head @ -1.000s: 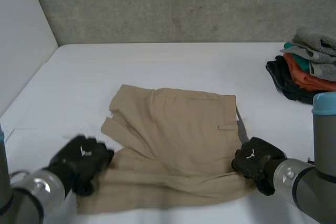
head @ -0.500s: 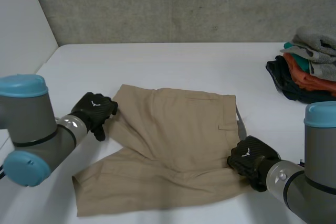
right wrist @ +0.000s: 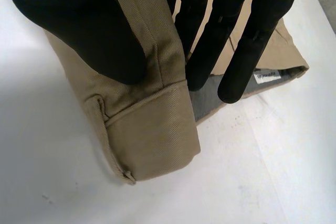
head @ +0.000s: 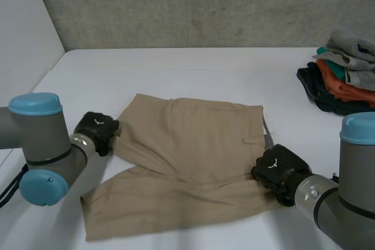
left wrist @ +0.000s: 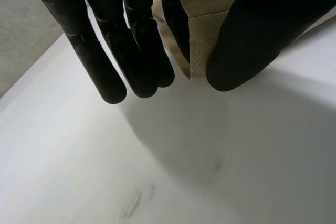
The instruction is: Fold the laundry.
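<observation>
A pair of tan shorts lies spread on the white table, partly folded over itself. My left hand is at the shorts' left edge, where a folded flap ends. In the left wrist view this hand pinches a tan cloth corner between its thumb and straight fingers, just above the table. My right hand is at the shorts' near right corner. There, the hand grips the doubled waistband between thumb and fingers.
A pile of clothes in grey, teal, orange and black sits at the table's far right edge. A white side wall borders the table on the left and a concrete wall stands behind it.
My left hand has gone from the near left corner of the shorts up to their left edge and closed on a cloth corner there. The right hand has barely shifted.
</observation>
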Action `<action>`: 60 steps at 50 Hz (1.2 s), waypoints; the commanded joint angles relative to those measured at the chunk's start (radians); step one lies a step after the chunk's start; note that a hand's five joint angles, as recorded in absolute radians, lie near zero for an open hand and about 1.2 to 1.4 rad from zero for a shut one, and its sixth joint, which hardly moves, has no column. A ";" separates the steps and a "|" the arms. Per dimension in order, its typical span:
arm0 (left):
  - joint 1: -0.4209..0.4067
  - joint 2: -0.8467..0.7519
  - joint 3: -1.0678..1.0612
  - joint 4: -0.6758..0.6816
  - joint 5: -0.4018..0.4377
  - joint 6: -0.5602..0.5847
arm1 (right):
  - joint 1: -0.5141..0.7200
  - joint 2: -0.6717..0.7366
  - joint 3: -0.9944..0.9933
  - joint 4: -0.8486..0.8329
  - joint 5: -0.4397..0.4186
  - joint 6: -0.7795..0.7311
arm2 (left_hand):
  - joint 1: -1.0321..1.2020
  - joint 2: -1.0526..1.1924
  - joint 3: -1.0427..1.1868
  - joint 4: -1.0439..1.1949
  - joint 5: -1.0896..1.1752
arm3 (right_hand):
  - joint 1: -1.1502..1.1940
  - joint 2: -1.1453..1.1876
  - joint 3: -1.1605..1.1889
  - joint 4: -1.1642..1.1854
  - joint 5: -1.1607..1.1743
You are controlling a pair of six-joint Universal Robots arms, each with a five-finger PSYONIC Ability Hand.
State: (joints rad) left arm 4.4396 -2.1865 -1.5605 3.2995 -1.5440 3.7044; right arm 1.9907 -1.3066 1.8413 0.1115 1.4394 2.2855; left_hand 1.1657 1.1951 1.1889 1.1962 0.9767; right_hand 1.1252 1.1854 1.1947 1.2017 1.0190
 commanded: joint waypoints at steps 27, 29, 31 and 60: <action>-0.140 0.481 -0.357 -0.052 -0.024 -0.017 | 0.030 -0.013 -0.008 -0.062 0.003 0.124 | -0.753 -0.782 -0.776 -0.783 -0.738 | 0.271 0.211 0.202 0.195 0.203; -0.158 0.482 -0.372 -0.070 0.001 -0.027 | 0.030 -0.014 -0.008 -0.062 0.003 0.124 | -0.747 -0.776 -0.770 -0.777 -0.732 | 0.271 0.211 0.202 0.195 0.203; -0.177 0.476 -0.395 -0.084 0.031 -0.055 | 0.030 -0.014 -0.008 -0.062 0.003 0.124 | -0.729 -0.758 -0.752 -0.760 -0.715 | 0.271 0.211 0.202 0.195 0.203; -0.233 0.761 -0.467 -0.337 0.038 -0.087 | 0.014 -0.221 0.007 0.270 -0.002 0.000 | 0.231 0.201 0.207 0.200 0.245 | 0.271 0.211 0.202 0.195 0.203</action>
State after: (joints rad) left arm 4.2282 -1.6428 -1.9973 3.1452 -1.5054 3.6047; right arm 2.0061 -1.4595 1.8367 0.1655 1.4454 2.3683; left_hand 1.1715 1.1951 1.1874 1.1961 0.9768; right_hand 1.1252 1.1854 1.1947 1.2017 1.0190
